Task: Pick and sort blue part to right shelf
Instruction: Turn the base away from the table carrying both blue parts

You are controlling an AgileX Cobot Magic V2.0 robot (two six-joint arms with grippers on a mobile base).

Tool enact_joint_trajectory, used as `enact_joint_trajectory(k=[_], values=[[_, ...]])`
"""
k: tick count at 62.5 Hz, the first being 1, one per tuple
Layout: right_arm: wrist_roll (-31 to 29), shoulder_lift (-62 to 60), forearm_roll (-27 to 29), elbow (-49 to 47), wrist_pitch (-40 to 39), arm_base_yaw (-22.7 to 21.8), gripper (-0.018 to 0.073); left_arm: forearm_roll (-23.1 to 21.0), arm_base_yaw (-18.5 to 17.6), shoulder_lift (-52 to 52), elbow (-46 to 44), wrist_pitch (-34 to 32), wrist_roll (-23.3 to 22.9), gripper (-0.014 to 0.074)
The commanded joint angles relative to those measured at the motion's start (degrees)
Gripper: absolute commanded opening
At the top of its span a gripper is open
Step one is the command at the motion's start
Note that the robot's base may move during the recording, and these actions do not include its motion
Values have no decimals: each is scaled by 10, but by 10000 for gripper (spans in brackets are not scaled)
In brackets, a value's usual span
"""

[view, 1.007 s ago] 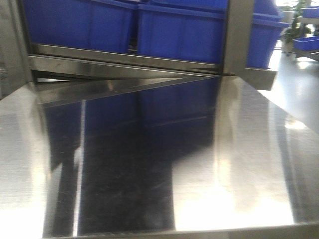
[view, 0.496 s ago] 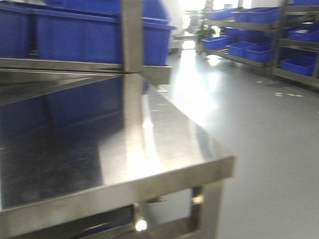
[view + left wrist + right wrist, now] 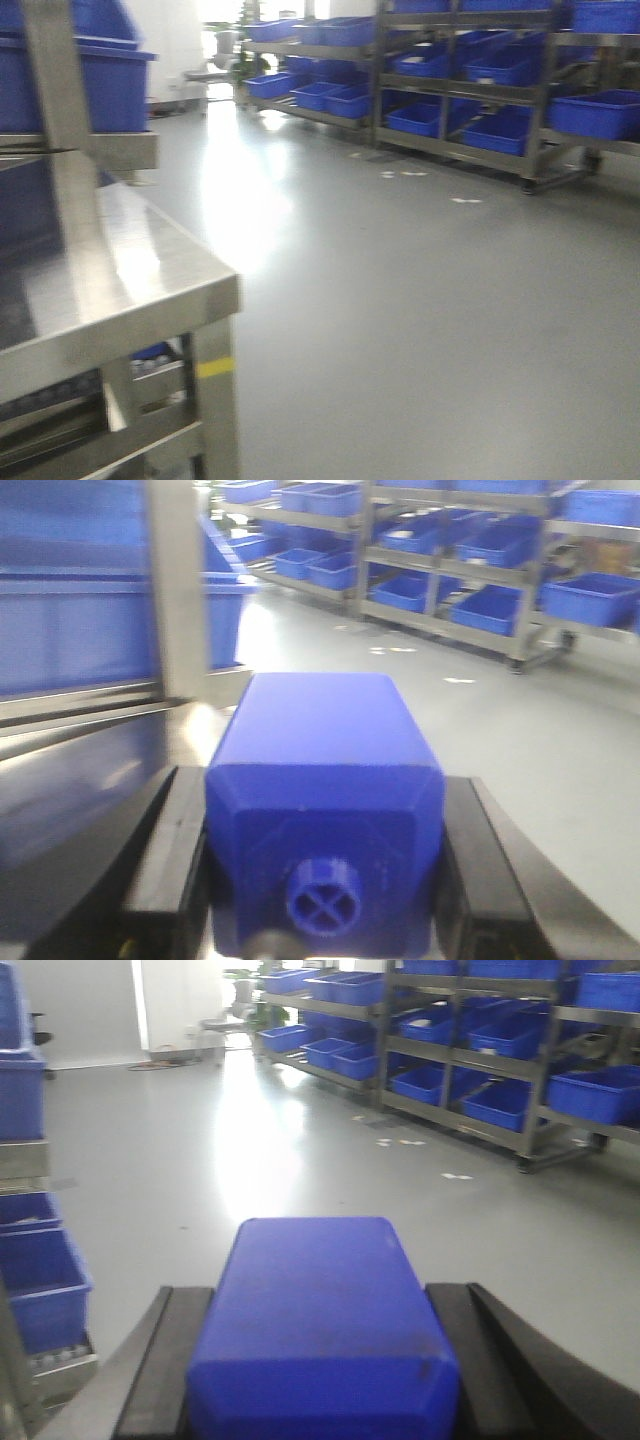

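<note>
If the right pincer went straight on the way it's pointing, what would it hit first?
Nothing close: ahead of the right pincer and its blue block lies open floor. The rack stands off to the right; depth is hard to judge.

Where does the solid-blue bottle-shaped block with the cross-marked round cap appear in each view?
Exterior front-facing: not in it.
Left wrist: the solid-blue bottle-shaped block sits lower centre, clamped in the left tool, cap toward the camera.
Right wrist: not in it; the right tool clamps another blue block, no cap showing.
Shared landmark: steel rack of blue bins, upper right in every view.
</note>
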Motion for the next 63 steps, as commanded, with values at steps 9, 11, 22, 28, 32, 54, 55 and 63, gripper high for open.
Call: enact_joint_trajectory(k=[9,11,22,28,32,54,55,63], values=[[-6,3,-6,-17,-53,-3,407,-2,2,7,-17,-52,0,386],[-6,3,-6,-17,-53,-3,407,-2,2,7,-17,-52,0,386],[-6,3,-6,-17,-53,-3,407,-2,2,7,-17,-52,0,386],[-6,3,-6,-17,-53,-3,407,-2,2,7,-17,-52,0,386],[-6,3,-6,-17,-53,-3,407,-2,2,7,-17,-52,0,386],[-6,3,-6,-17,-53,-3,407,-2,2,7,-17,-52,0,386],[-6,3,-6,-17,-53,-3,407,-2,2,7,-17,-52,0,386],[-6,3,-6,-17,-53,-3,407,-2,2,7,-17,-52,0,386]])
